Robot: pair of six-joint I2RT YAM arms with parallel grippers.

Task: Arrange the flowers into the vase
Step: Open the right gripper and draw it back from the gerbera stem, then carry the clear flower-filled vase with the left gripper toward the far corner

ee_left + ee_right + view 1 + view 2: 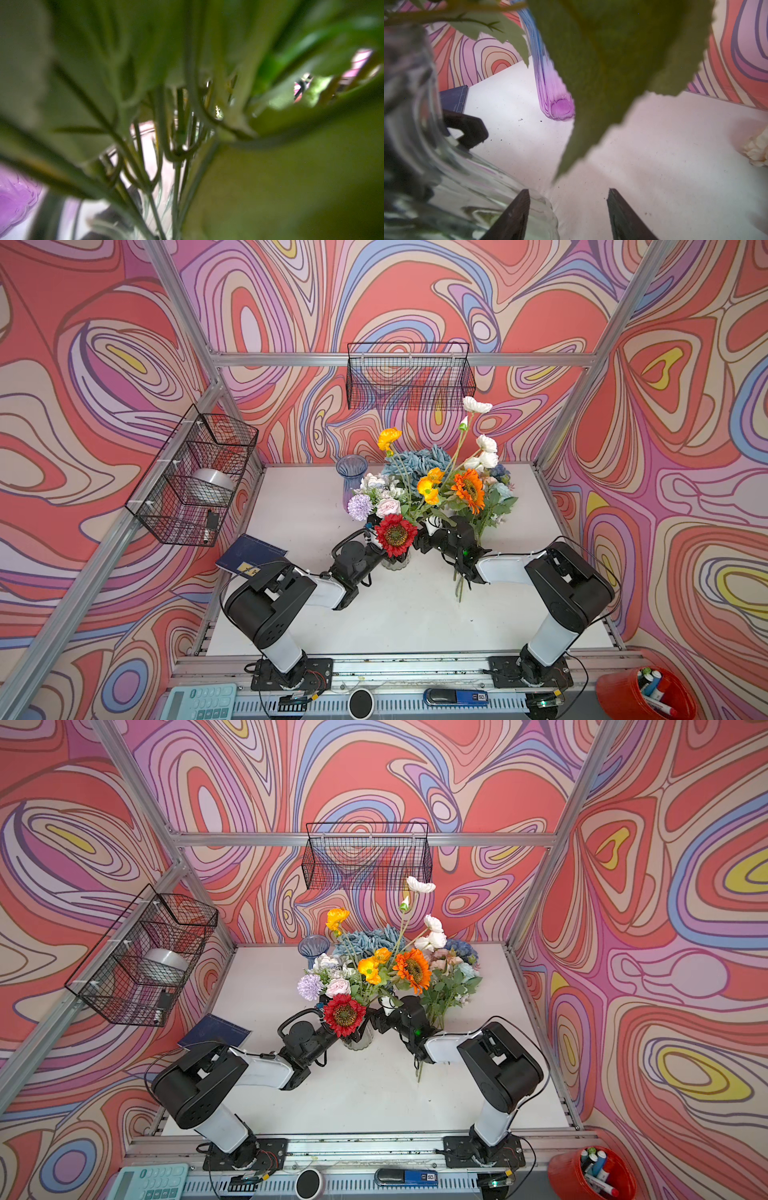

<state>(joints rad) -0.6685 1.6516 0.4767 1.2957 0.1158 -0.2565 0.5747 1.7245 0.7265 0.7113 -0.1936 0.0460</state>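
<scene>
the top views show the whole spread: the flowers stand bunched in a clear glass vase near the middle of the white table, a red daisy leaning out over its mouth. a second bunch lies on the table at the right, its stems running under the right arm. a purple vase stands behind and to the left, apart from the clear one.

only the right wrist view shows the glass wall up close, with a big serrated leaf hanging in front. the left wrist view gives a blur of green stems and leaves.

swirling red, lilac and blue patterns cover the walls. a wire basket hangs on the back rail and another wire basket on the left rail. a dark blue notebook lies by the left arm.

the right gripper has its two dark fingers spread with only bare table between them; one finger sits right against the clear vase, gripping nothing. the left gripper is tucked under the red daisy by the vase, its jaws still wide apart, and i cannot tell whether it has hold of a stem.
</scene>
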